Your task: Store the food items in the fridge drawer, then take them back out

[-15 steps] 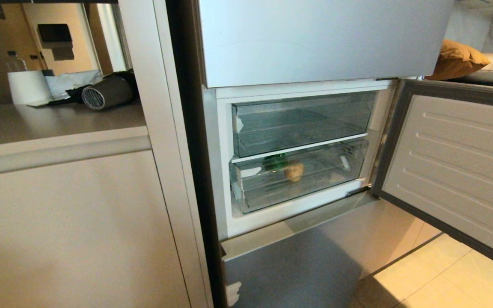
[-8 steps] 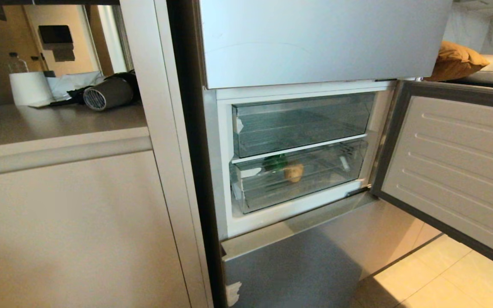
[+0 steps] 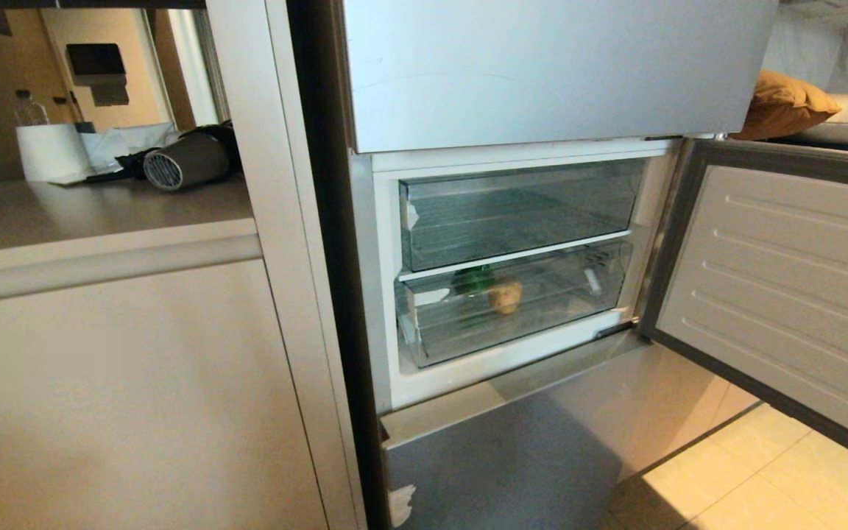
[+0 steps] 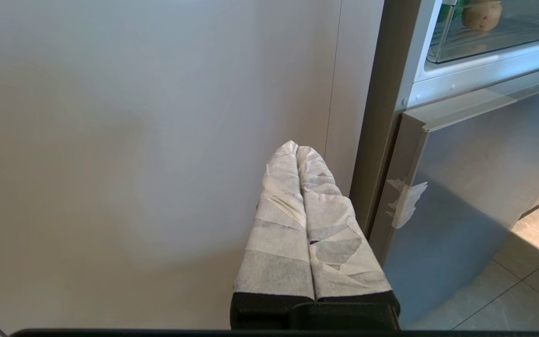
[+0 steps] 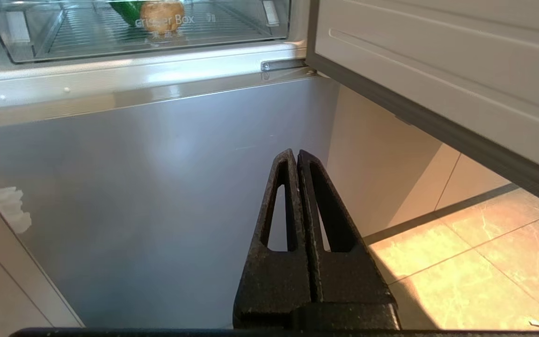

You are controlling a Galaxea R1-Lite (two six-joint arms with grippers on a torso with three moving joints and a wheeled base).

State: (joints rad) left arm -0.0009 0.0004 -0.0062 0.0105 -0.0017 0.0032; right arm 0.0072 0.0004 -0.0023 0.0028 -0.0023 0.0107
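The lower clear fridge drawer [image 3: 542, 324] holds both food items: a tan-brown bun-like lump [image 3: 505, 297] and, behind it to the left, a dark-green bell pepper [image 3: 472, 280]. The drawer sits pushed into the fridge. The right wrist view shows the lump [image 5: 162, 15] and pepper [image 5: 127, 8] through the drawer's front wall [image 5: 63, 42]. My left gripper [image 4: 296, 146], wrapped in white tape, is shut and empty, low beside the cabinet. My right gripper [image 5: 296, 152] is shut and empty, low before the silver bottom door. Neither arm shows in the head view.
The fridge's middle door [image 3: 785, 294] stands swung open to the right. An empty clear drawer [image 3: 520, 213] sits above the lower one. A grey hair dryer [image 3: 185, 160] and a paper roll [image 3: 48, 151] lie on the counter at left. Tiled floor [image 3: 755, 478] at lower right.
The whole head view has shifted very slightly; nothing in the scene has moved and both grippers stay still.
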